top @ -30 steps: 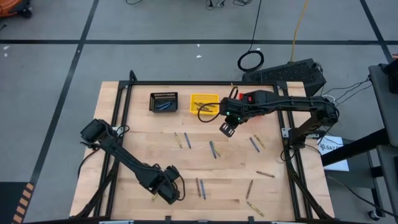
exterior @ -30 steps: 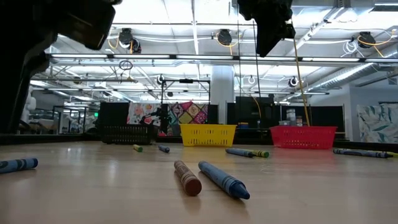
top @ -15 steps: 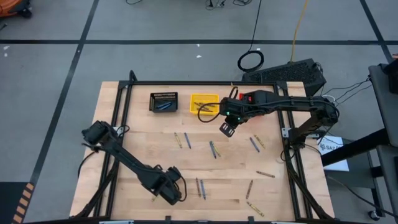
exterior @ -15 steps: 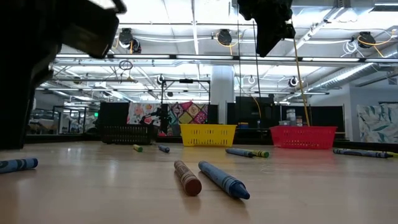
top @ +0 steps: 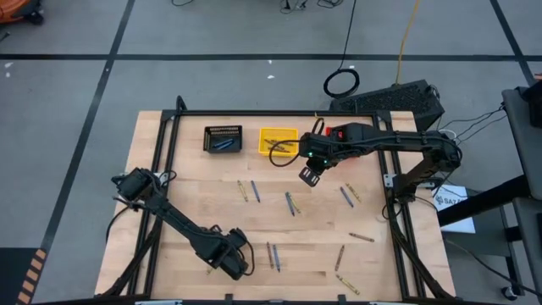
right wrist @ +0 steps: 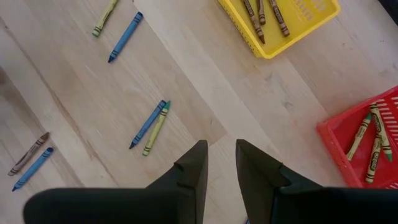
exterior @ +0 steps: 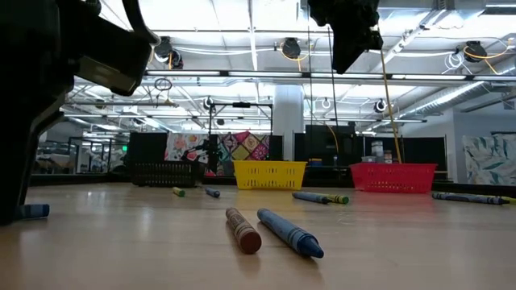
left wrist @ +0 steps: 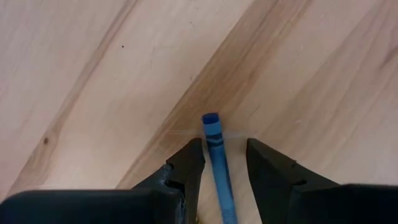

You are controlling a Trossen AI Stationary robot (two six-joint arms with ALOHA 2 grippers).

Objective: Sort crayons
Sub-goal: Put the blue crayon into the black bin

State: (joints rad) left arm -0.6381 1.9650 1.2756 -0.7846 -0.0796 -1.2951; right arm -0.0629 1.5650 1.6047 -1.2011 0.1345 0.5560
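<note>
We see the left tool (left wrist: 224, 165) low over the near part of the counter (top: 195, 191), its jaws spread on either side of a blue crayon (left wrist: 217, 155) that lies flat on the wood between them, not yet pinched; we judge it is lined up along the stick so that closing will take it across its narrow width; the right tool (top: 309, 175) hangs above the far middle of the counter, just beside the yellow bin (top: 278, 138) and the red bin (right wrist: 360, 140), jaws partly apart and empty, likely parked near the bins so as not to crowd the left arm; the other crayons (right wrist: 149, 127) lie scattered in loose pairs across the counter, while the black bin (top: 223, 138) holds blue ones, the yellow bin brown ones, the red bin olive ones, so sorting is under way by colour.
</note>
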